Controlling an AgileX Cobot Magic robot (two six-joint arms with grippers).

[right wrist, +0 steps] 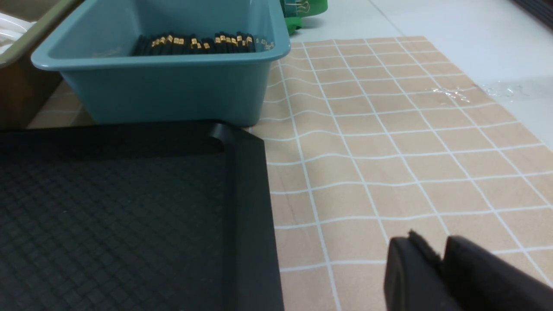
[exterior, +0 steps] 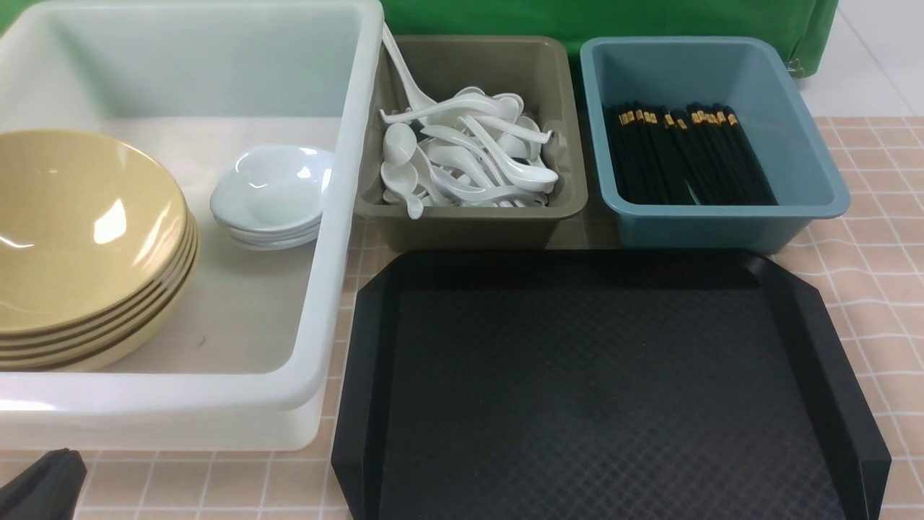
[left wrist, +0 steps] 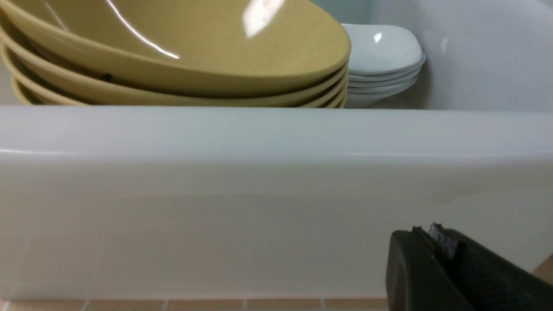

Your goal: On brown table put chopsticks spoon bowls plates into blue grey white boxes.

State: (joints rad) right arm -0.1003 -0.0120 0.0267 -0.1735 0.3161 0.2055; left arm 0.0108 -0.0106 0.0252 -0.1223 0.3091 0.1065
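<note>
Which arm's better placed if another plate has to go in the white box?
Left, probably. The left gripper sits right against the white box wall, near the yellow plates. The right gripper is over the checked cloth, beyond the black tray.

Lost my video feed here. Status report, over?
Left gripper and right gripper both shut, holding nothing. Chopsticks in blue box, spoons in grey box. Black tray bare. Nothing in the way.

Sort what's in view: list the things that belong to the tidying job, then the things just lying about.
Job:
white box
yellow plates
white bowls
grey box
spoons
blue box
chopsticks

Lying about:
black tray
checked tablecloth
green cloth
</note>
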